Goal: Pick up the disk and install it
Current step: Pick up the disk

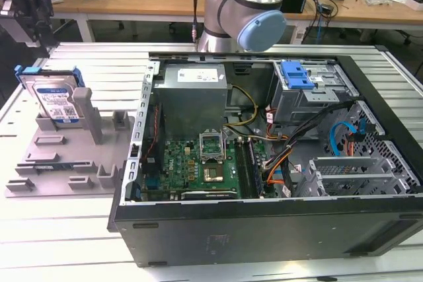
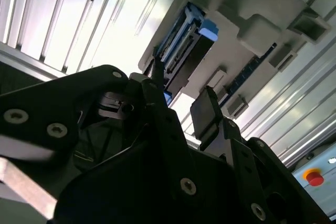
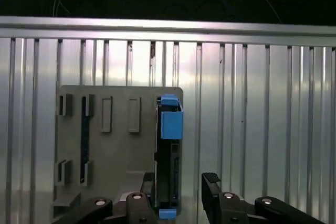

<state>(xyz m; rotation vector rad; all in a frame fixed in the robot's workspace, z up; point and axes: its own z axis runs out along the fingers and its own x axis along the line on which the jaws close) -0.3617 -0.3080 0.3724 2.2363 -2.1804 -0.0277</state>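
- Right now, your gripper [image 3: 179,184] hangs above the disk [image 3: 169,156] with its fingers spread apart, and it holds nothing.
- In the first wrist view you look straight down the disk's thin edge, and the two dark fingers [image 3: 211,182] frame it from above without touching it.
- In the second wrist view the same spread fingers [image 2: 205,111] point toward the disk [image 2: 184,51], which is apart from them.
- In the exterior view you find the gripper [image 1: 28,8] at the upper corner on the exterior view's left, above the disk [image 1: 54,97] with clear air between them.
- The disk stands on edge in a grey holder fixture [image 1: 66,156], its printed label facing the exterior camera and its blue carrier rail [image 1: 26,72] around the rim.
- The fixture lies flat on the slatted metal table [image 1: 66,242], just beside the open computer case [image 1: 264,229] on the exterior view's right.
- Inside the case you see a grey power-supply box [image 1: 192,90], a green motherboard [image 1: 198,163] and a drive cage with a blue latch [image 1: 297,74]; the disk is not yet in the case.
- The arm's base joints [image 1: 248,4] rise behind the case.
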